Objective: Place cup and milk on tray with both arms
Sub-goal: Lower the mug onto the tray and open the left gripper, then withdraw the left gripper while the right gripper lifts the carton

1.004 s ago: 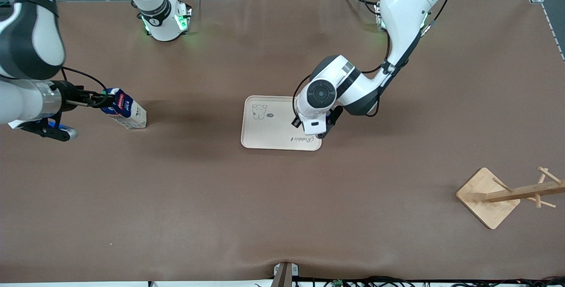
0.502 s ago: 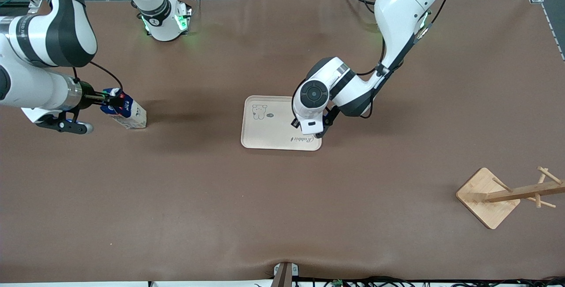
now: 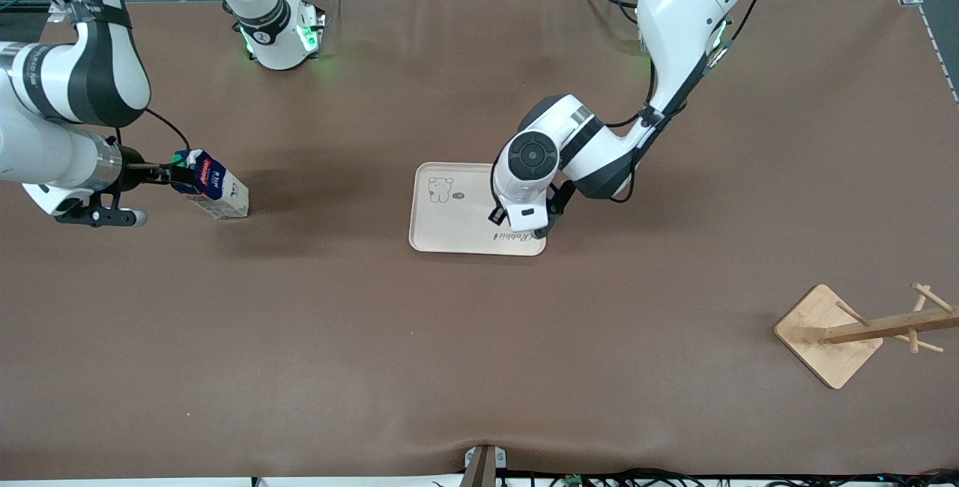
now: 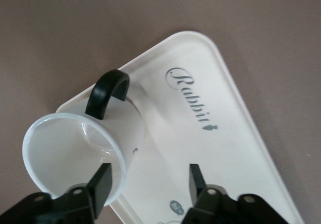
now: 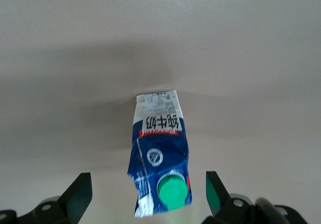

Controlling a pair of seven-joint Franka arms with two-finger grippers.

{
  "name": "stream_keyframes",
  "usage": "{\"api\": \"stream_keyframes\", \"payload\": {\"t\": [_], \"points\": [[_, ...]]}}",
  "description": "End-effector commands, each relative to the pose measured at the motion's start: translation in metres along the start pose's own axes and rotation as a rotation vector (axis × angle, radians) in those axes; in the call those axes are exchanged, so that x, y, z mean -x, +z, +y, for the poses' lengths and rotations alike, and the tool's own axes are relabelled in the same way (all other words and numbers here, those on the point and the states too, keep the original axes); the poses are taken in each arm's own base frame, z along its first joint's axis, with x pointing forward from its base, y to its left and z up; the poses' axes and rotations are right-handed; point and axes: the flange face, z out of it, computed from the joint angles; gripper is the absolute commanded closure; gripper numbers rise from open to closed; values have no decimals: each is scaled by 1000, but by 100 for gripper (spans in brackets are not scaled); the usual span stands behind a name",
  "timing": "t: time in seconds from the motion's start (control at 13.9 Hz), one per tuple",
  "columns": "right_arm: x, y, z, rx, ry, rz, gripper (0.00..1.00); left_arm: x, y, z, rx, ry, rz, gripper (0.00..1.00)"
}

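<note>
The cup (image 4: 83, 148) is sitting on the tray (image 4: 220, 133) near its corner, the left gripper (image 4: 148, 184) parting around its rim; the right gripper (image 5: 148, 194), fingers spread, is still above the milk (image 3: 213, 189) near the table's (image 3: 479, 337) right-arm edge.

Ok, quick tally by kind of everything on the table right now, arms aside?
Cup: 1, on the tray, between the open fingers of the left claw
Milk carton: 1, on the table, below the open fingers of the right claw
Tray: 1
Wooden stand: 1
Total: 4
</note>
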Motion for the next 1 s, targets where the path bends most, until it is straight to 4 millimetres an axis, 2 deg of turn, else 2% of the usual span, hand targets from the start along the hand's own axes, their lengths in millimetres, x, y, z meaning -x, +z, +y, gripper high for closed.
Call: {"api": "stream_keyframes", "payload": {"t": [0.0, 0.14, 0.29, 0.5, 0.72, 0.93], "points": [[20, 10, 6, 11, -5, 21, 0, -16, -49, 7, 20, -19, 77, 0], [26, 17, 5, 11, -11, 32, 0, -25, -78, 6, 8, -12, 137, 0], [26, 23, 11, 11, -57, 80, 0, -56, -110, 2, 8, -21, 173, 0], [31, 37, 21, 4, -62, 59, 0, -97, -162, -12, 24, 25, 189, 0], [36, 40, 20, 4, -62, 55, 0, -131, -205, -39, -24, 21, 221, 0], [36, 50, 26, 0, -50, 77, 0, -189, -282, -78, 17, 155, 246, 0]]}}
